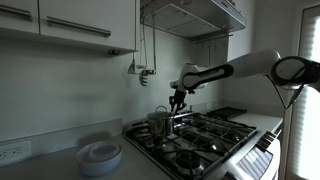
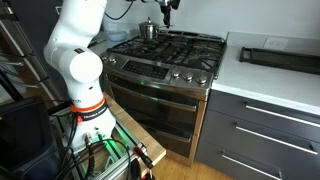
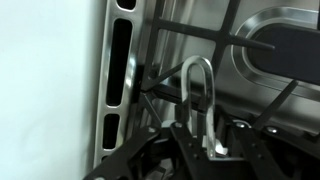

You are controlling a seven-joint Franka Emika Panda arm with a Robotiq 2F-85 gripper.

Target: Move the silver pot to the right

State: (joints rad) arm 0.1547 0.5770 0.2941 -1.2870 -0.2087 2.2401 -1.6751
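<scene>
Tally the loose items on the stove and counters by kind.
Pot: 1
Bowl with a smaller dish in it: 1
Tray: 1
Total: 3

Kitchen interior. White upper cabinets and a range hood hang on a pale wall bearing an outlet. A steel gas range adjoins a white countertop above grey drawers; the floor is wooden.
</scene>
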